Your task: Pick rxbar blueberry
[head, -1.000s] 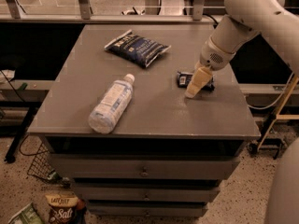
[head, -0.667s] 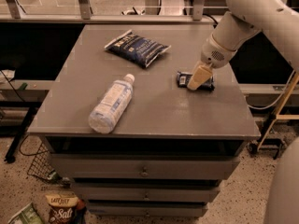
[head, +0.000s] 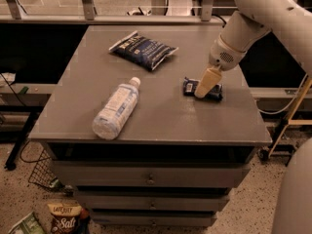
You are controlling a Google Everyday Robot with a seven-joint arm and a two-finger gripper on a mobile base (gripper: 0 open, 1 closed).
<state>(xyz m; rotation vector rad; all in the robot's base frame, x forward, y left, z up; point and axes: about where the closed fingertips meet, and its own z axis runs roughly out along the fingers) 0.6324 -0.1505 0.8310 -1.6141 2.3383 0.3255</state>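
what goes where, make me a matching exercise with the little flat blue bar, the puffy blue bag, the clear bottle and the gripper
1. small flat dark blue rxbar blueberry
2. puffy dark blue snack bag
3. clear plastic bottle
4. gripper

A. far side of the grey table
B. directly over the bar
C. flat, on the right
D. on its side, front left

Pairs: 1-C, 2-A, 3-D, 4-B

Small dark blue bar (head: 215,92) on the table's (head: 170,113) right side
Flat rectangular wrapper with a white label patch, lying flat; the gripper (head: 200,93) sits over its middle
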